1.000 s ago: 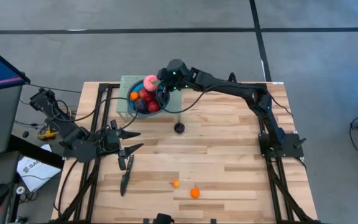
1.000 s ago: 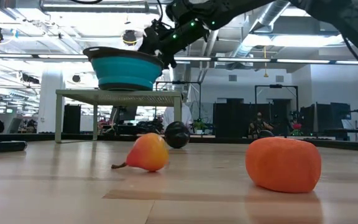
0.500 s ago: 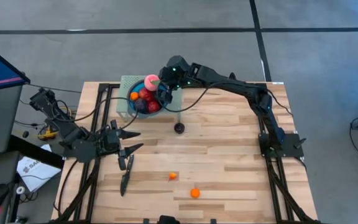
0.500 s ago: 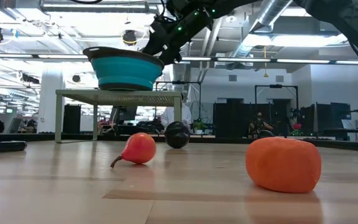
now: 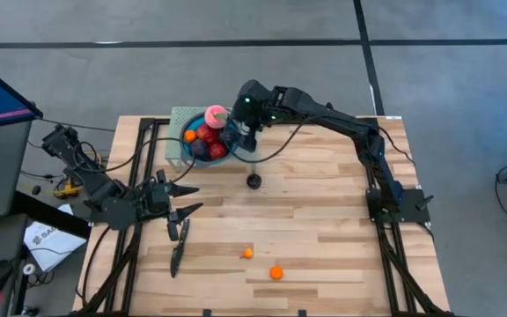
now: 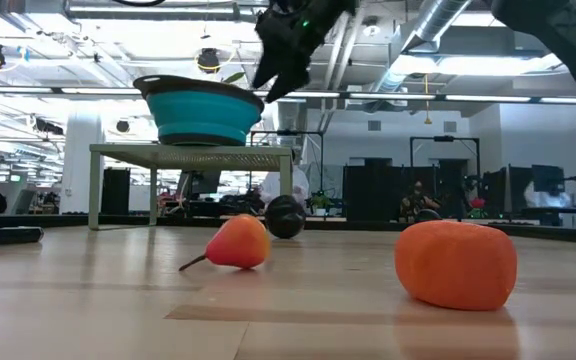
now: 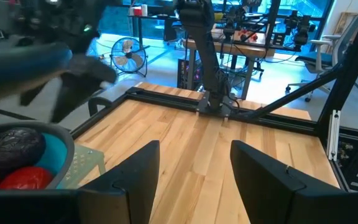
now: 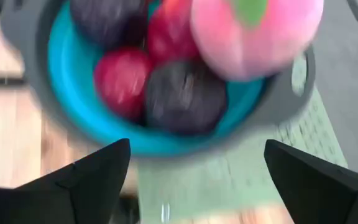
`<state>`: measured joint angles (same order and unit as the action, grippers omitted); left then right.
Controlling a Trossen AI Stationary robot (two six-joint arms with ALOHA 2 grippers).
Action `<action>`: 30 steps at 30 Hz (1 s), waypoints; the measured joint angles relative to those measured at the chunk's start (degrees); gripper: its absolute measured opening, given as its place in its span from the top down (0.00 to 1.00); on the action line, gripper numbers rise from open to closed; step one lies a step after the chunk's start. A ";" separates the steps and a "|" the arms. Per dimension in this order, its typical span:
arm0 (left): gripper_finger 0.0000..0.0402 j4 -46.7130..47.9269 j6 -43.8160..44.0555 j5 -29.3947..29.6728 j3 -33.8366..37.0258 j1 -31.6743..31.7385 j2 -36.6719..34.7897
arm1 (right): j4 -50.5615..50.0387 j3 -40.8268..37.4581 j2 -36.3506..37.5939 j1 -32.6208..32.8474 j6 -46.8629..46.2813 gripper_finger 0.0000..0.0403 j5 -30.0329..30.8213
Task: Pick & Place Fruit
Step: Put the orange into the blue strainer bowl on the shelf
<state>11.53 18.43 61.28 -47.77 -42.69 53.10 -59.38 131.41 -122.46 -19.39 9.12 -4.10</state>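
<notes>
the right gripper point(image 5: 241, 132) was seen beside the blue bowl point(image 5: 192, 151) of fruit point(image 5: 206, 141), upper centre, jaws spread and empty. the left gripper point(image 5: 187, 200), lower left, was likewise spread.

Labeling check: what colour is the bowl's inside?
Teal-blue inside the bowl, with a grey rim; clearest in the right wrist view.

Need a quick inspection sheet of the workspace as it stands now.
Surface: wooden table, black frame rails along both sides.
Job's things: blue bowl on a green stand, holding red, dark purple and pink fruit; dark fruit and two orange pieces loose on the table.
Clutter: black knife near the left arm.
Grippers: right gripper open beside the bowl; left gripper open, waiting at the left side.
Cables: thin cable along the right arm; bundle behind the left arm.
Surroundings: grey floor, monitor, papers.
</notes>
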 joint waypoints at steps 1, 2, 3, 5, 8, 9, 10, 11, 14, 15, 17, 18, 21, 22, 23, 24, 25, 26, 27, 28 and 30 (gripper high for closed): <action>0.53 0.02 -0.05 -0.01 0.00 -0.01 0.00 | -2.67 0.16 0.80 0.58 0.63 0.10 1.22; 0.53 0.04 -0.28 -0.11 0.00 -0.06 0.00 | -4.97 0.21 1.74 1.37 1.47 0.11 2.56; 0.53 0.02 -0.75 -0.52 0.00 -0.23 0.00 | -7.20 0.23 2.88 2.24 2.28 0.12 3.54; 0.53 0.04 -2.44 -3.00 0.00 -0.77 0.13 | -13.25 0.22 5.41 4.56 3.40 0.15 4.99; 0.53 0.01 -4.92 -7.44 0.00 -1.51 1.77 | -18.75 -1.73 10.35 9.07 3.35 0.19 5.66; 0.53 0.05 -5.69 -8.59 0.00 -1.70 2.67 | -19.70 -3.20 12.18 10.95 3.19 0.20 5.68; 0.53 0.01 -6.06 -9.79 0.00 -1.82 3.65 | -19.67 -5.09 14.15 12.83 2.89 0.21 5.74; 0.53 -0.06 -6.12 -10.93 0.00 -1.90 4.84 | -19.21 -7.35 16.07 14.90 2.60 0.22 5.76; 0.53 0.05 -6.14 -14.44 0.00 -1.90 9.32 | -15.67 -16.22 22.18 21.26 0.33 0.23 5.73; 0.53 0.04 -5.87 -15.51 0.00 -1.90 10.96 | -13.67 -19.78 24.39 23.37 -1.09 0.24 5.67; 0.53 -0.07 -4.37 -18.16 0.00 -1.90 14.41 | -8.64 -27.35 28.55 27.47 -4.70 0.24 5.68; 0.53 0.02 -3.24 -19.69 0.00 -1.90 16.43 | -5.72 -31.21 30.47 29.61 -6.85 0.24 5.70; 0.53 -0.10 -0.03 -24.14 0.00 -1.61 22.38 | 5.44 -43.19 35.38 35.82 -13.82 0.24 6.16; 0.53 -0.24 1.16 -24.97 0.00 -1.51 24.40 | 9.89 -47.13 36.69 37.98 -16.08 0.24 6.25; 0.53 -0.78 2.51 -25.65 0.00 -1.26 26.42 | 14.40 -51.07 37.77 40.04 -18.12 0.24 6.25; 0.53 -1.78 3.61 -26.13 0.00 -0.90 28.53 | 18.97 -54.82 38.57 42.01 -19.86 0.24 6.23; 0.53 -3.41 4.35 -27.27 0.00 -0.37 30.55 | 23.18 -58.21 39.08 43.98 -21.41 0.24 6.20; 0.53 -5.20 4.55 -28.59 0.00 0.35 32.62 | 27.43 -61.71 39.28 45.84 -22.91 0.24 6.11; 0.53 -7.26 4.48 -30.24 0.00 1.15 34.64 | 31.60 -64.81 39.10 47.51 -24.39 0.24 6.06; 0.53 -9.62 4.20 -31.99 0.00 1.99 36.57 | 35.72 -67.54 38.49 48.98 -25.63 0.24 6.05; 0.53 -14.47 3.20 -34.69 0.00 3.64 40.02 | 43.27 -72.14 36.57 51.09 -27.00 0.24 6.05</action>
<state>-2.94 21.63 26.58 -47.77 -39.05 93.12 -16.11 59.27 -85.89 31.70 -17.88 1.96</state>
